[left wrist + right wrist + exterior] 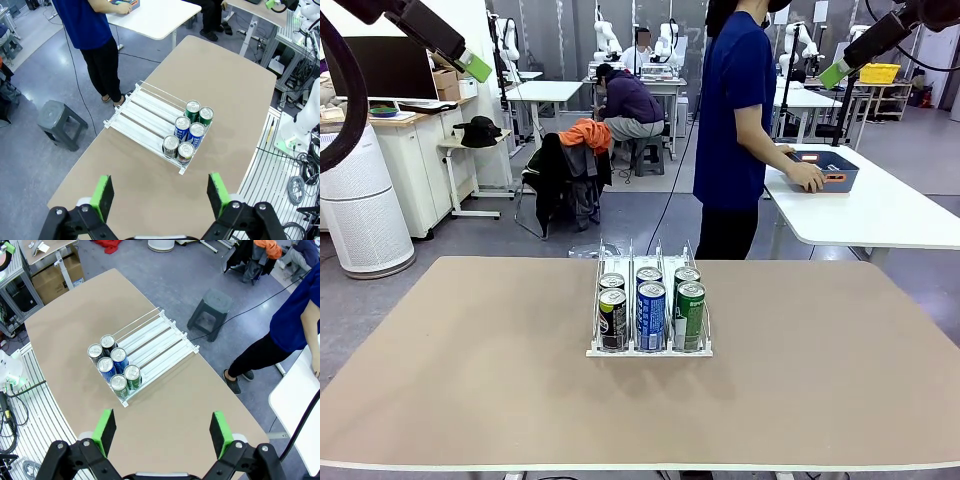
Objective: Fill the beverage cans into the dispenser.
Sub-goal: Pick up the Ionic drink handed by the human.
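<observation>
High above the matte tan table [225, 85], the left gripper [160, 192] gapes fully wide and empty. Ahead of its green pads [102, 195] sits the white, clear-walled dispenser [142, 112], with six slim silver-topped beverage cans [189, 131] crowding one end. The right gripper [163, 431] is equally spread, holding nothing.

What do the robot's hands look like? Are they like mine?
Not like yours. The left gripper and the right gripper look the same. Each has just two black fingers, built from jointed links with round bolts at the hinges. Each fingertip carries a flat, bright green pad.
</observation>
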Robot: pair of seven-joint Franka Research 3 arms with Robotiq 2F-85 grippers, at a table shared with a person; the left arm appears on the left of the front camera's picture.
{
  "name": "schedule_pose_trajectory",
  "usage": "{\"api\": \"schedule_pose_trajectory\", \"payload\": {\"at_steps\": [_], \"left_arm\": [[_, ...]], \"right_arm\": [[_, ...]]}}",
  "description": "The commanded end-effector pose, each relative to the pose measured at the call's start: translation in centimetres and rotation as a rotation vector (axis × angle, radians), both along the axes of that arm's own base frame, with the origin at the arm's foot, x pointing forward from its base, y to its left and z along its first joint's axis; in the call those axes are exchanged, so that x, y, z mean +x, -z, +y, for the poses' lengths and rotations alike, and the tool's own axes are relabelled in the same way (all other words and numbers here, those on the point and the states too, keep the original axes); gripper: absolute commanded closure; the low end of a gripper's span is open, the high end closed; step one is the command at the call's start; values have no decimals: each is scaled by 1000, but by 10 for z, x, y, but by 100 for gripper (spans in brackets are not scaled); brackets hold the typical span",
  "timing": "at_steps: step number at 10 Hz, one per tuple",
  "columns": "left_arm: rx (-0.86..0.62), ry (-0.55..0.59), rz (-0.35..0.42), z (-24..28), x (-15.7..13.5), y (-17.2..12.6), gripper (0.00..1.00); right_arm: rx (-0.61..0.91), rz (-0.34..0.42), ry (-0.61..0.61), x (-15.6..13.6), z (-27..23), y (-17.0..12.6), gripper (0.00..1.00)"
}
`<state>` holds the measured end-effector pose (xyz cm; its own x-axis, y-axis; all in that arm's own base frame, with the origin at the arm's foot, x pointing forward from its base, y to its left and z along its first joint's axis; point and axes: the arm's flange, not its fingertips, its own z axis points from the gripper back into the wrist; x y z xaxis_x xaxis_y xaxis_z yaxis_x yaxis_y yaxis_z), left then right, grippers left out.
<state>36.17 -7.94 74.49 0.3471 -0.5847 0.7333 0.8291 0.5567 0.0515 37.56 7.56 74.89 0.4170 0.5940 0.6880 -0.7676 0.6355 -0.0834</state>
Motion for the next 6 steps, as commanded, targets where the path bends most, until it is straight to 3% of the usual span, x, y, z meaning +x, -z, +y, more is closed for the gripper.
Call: {"api": "schedule_pose_trajectory", "payload": {"at_steps": [1,6], "left_arm": [[-3,-10,7,0,1,0,0],[-3,-10,7,0,1,0,0]], "right_arm": [[0,1,1,0,0,1,0],[0,1,1,0,0,1,0]]}}
